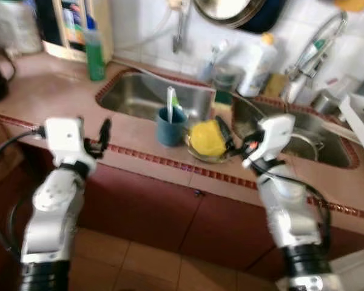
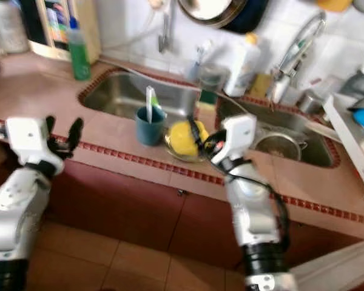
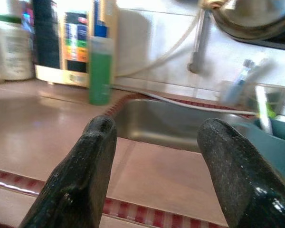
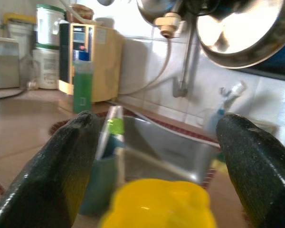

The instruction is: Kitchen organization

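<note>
A yellow, rounded thing (image 1: 206,138) lies in a shallow dish (image 1: 200,157) on the counter in front of the two sink basins. Just left of it stands a dark blue cup (image 1: 170,126) holding a white and green utensil (image 1: 170,103). My right gripper (image 2: 203,138) is open at the yellow thing's right side; in its wrist view the fingers (image 4: 71,156) spread wide with the yellow thing (image 4: 156,204) low between them. Off to the left, my left gripper (image 2: 62,134) hangs open over the counter's front edge, holding nothing, and its wrist view looks toward the left basin (image 3: 180,126).
A green bottle (image 1: 95,54) and a wooden box (image 1: 79,27) stand at the back left. The right basin holds a metal pot (image 1: 306,144). Bottles (image 1: 258,63) and a faucet (image 1: 318,45) line the wall. A dish rack (image 1: 358,115) sits far right. Red tile trim (image 1: 151,159) marks the counter edge.
</note>
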Available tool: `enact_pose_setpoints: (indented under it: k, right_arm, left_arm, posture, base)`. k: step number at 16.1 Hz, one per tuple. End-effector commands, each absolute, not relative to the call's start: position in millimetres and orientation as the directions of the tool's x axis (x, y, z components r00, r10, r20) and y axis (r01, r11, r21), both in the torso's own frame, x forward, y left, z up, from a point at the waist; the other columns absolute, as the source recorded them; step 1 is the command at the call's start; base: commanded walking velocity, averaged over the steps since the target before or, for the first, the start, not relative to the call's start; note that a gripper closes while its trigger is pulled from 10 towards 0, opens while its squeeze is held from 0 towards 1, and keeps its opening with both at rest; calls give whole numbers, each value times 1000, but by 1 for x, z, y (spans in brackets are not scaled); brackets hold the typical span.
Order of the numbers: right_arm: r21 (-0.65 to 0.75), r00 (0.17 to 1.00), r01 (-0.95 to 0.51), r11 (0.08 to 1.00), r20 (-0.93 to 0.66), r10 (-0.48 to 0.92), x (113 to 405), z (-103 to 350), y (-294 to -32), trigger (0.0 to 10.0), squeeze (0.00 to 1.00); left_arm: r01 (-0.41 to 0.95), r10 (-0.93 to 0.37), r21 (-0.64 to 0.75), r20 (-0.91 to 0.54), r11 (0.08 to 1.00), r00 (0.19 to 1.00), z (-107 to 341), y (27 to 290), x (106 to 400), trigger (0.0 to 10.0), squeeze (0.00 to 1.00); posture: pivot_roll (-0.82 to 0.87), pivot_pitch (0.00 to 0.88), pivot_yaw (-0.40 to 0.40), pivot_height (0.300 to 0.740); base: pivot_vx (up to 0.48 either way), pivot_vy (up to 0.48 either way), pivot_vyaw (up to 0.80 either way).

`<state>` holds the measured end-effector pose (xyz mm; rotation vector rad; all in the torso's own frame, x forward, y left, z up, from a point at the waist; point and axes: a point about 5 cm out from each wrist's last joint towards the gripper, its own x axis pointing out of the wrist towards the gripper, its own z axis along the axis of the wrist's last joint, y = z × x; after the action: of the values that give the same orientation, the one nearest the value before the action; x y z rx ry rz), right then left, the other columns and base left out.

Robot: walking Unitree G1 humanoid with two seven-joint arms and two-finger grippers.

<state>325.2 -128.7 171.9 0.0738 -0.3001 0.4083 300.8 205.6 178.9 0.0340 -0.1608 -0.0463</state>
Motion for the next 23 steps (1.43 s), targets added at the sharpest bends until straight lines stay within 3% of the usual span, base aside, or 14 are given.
enact_pose_setpoints:
  k: [1,15,23]
  right_arm:
    - [-7,881,-379,925,303,363,327,175,-139,10000,0]
    - [-38,870,-409,912,283,403,326,173,-137,10000,0]
    - [-36,872,-410,911,277,404,326,172,-138,10000,0]
  left_arm:
    - [85,-92,44,185,995,978,185,195,303,10000,0]
    - [153,-169,97,189,983,967,181,183,298,10000,0]
    - [103,-113,68,178,992,977,178,186,297,10000,0]
  posture:
    - [73,0,-140,740]
    - [80,0,-158,740]
    - [84,0,-162,740]
  base:
    - [0,0,0]
    - [0,0,0]
    - [0,0,0]
